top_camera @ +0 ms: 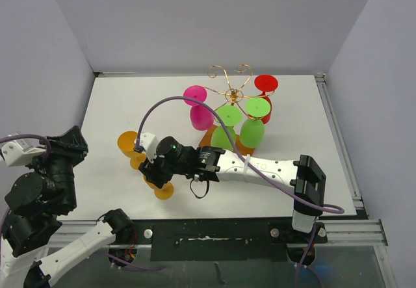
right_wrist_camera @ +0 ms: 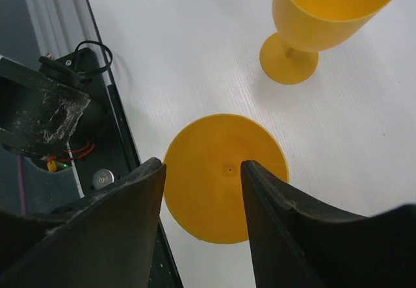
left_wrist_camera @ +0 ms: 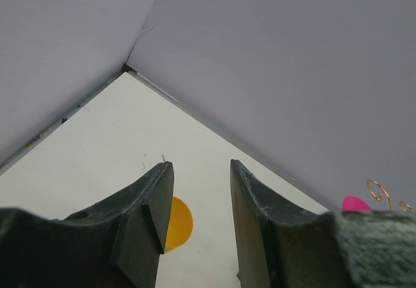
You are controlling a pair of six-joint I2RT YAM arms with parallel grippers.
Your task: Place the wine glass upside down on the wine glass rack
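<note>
An orange wine glass stands upright near the table's front edge, its round mouth (right_wrist_camera: 224,177) facing up; the foot shows in the top view (top_camera: 164,190). My right gripper (right_wrist_camera: 201,164) is open just above this glass's mouth, one finger over each side, and it appears in the top view too (top_camera: 154,174). A second orange wine glass (right_wrist_camera: 331,15) stands upright just beyond it (top_camera: 128,142). The wine glass rack (top_camera: 233,86), gold wire on a brown wooden base (top_camera: 209,135), stands at the back centre. My left gripper (left_wrist_camera: 200,164) is open and empty, raised at the left.
Pink (top_camera: 195,106), red (top_camera: 265,85) and two green (top_camera: 227,122) glasses hang upside down on the rack. The table's front edge and black frame (right_wrist_camera: 97,106) lie close beside the right gripper. The right arm (top_camera: 260,168) spans the front of the table.
</note>
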